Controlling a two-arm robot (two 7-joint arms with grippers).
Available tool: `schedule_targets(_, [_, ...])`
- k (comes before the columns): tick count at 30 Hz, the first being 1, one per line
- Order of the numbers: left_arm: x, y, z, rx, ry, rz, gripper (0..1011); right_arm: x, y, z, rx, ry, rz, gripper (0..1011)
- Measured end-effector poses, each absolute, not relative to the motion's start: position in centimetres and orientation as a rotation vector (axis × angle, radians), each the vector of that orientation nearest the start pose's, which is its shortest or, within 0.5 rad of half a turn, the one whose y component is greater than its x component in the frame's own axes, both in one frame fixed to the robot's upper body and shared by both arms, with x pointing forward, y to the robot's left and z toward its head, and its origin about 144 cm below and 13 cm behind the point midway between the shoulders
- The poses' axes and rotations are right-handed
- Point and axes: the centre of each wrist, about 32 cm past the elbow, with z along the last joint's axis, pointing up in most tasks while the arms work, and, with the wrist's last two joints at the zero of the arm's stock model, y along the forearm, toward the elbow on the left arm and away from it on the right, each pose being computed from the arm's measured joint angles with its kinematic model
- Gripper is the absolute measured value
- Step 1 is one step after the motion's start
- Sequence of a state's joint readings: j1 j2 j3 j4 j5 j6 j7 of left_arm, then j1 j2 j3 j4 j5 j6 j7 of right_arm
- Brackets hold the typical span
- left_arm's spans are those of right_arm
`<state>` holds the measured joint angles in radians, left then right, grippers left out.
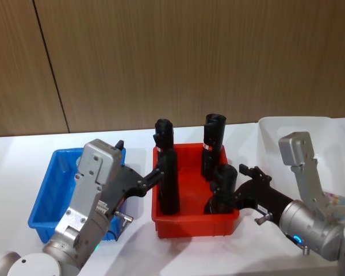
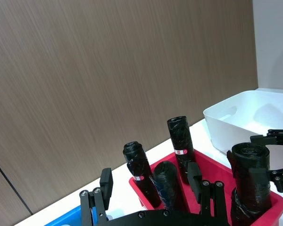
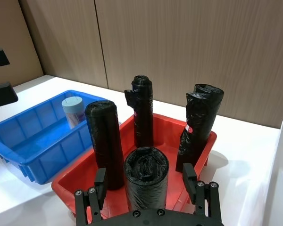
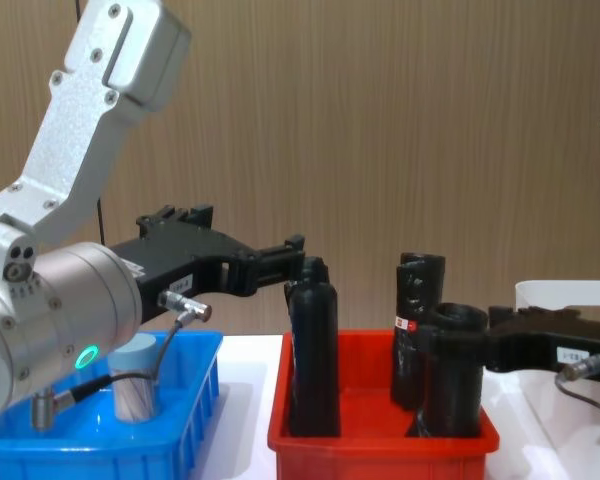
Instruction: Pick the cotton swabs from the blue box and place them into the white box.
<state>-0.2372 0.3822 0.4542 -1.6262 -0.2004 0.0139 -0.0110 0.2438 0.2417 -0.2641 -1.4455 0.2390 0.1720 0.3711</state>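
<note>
Silver-grey jointed arms; black end effectors; green indicator light on left arm [image 4: 85, 353].

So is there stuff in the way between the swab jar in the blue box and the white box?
Yes. The red bin sits between the blue box and the white box, with four tall black rolls standing in it. The swab jar would have to travel over or around them.

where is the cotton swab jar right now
The cotton swab jar stands upright in the blue box, on the robot's left, beside the red bin.
</note>
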Motion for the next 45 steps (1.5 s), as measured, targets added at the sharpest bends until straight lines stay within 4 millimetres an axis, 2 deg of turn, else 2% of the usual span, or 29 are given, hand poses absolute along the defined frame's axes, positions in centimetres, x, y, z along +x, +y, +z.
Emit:
schedule_targets(2, [49.2,19.8,120.4,0.061,-0.268,1.124,1004,52.2,-22.5,117.5,-0.125,0.061,-0.977,1000])
schedule_targets(6, [49.2,19.8,120.4,0.061,-0.268,1.124,1004,52.5,-22.4,117.4,-0.132,0.064,-0.969,931])
schedule_targets(9, [49.2,19.8,120.4,0.061,-0.268,1.124,1004,52.7,-22.3,117.4,-0.134,0.067,-0.964,835])
schedule_targets(10, [49.2,19.8,120.4,0.061,-0.268,1.124,1004,52.8,-22.2,117.3,-0.136,0.067,-0.962,835])
schedule_targets(11, [49.2,19.8,120.4,0.061,-0.268,1.124,1004,52.9,-22.2,117.3,-0.137,0.067,-0.96,783])
schedule_targets(14, [49.2,19.8,120.4,0.061,-0.268,1.124,1004,53.0,-22.1,117.2,-0.138,0.069,-0.957,731])
schedule_targets(15, [49.2,19.8,120.4,0.061,-0.268,1.124,1004,53.0,-22.1,117.2,-0.139,0.069,-0.956,673])
schedule_targets(17, [49.2,19.8,120.4,0.061,-0.268,1.124,1004,53.1,-22.1,117.2,-0.138,0.069,-0.953,629])
schedule_targets(18, [49.2,19.8,120.4,0.061,-0.268,1.124,1004,53.1,-22.1,117.2,-0.138,0.069,-0.952,565])
schedule_targets(22, [49.2,19.8,120.4,0.061,-0.268,1.124,1004,53.1,-22.0,117.2,-0.138,0.068,-0.951,474])
schedule_targets(36, [49.2,19.8,120.4,0.061,-0.268,1.124,1004,52.7,-22.0,119.0,-0.106,0.019,-0.947,383])
schedule_targets(45, [49.2,19.8,120.4,0.061,-0.268,1.124,1004,52.4,-22.7,122.2,-0.058,-0.064,-0.973,352])
